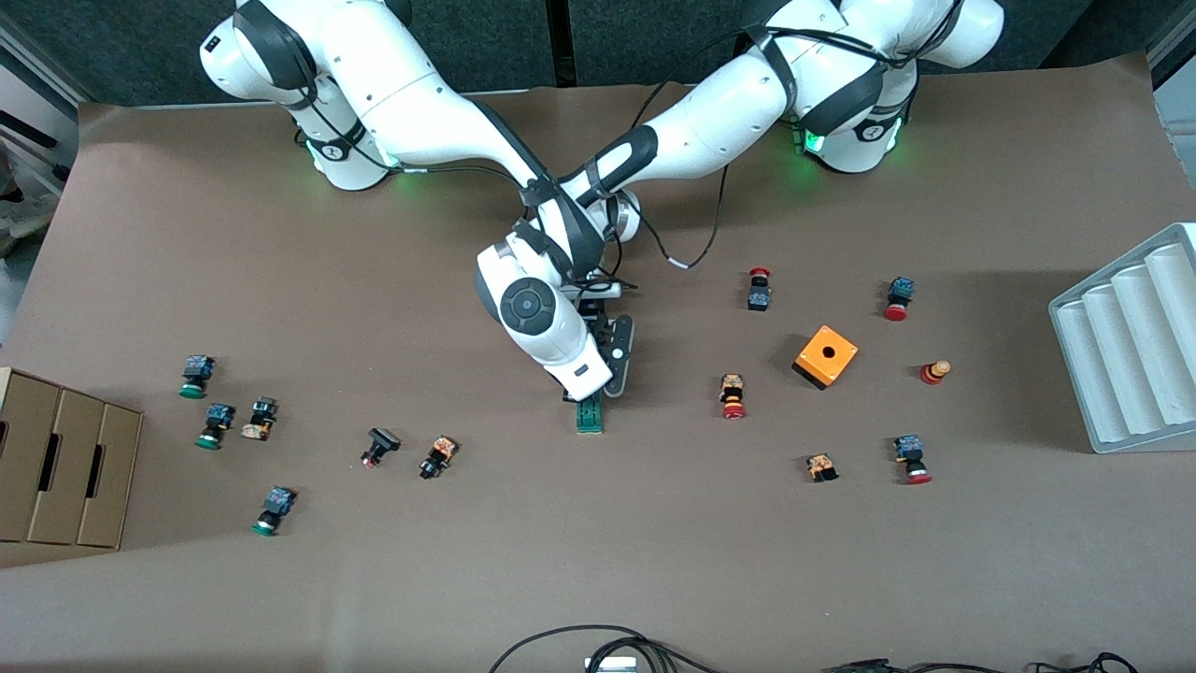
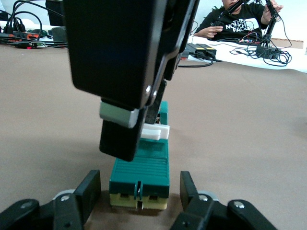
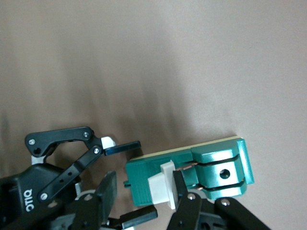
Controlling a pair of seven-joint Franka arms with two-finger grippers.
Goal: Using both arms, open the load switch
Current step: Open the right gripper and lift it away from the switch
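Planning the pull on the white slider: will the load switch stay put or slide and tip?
The load switch looks like rigid plastic, so it probably won't flex. It lies flat and long on the table, so tipping seems unlikely. It looks small and light, so it would likely slide unless the left tool holds it.

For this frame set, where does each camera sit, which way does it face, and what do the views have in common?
Front view: high across the table, facing both arms' bases; shows the small narrow green load switch under the crossed arms.
Left wrist view: on the left arm's wrist, low over the brown table; left gripper straddles the switch, right gripper has one finger against its white sliding piece.
Right wrist view: on the right arm's wrist, looking down; its own fingers stand apart, one against the white piece, the left gripper's fingers at the switch's end.
Shared: all three show the switch.
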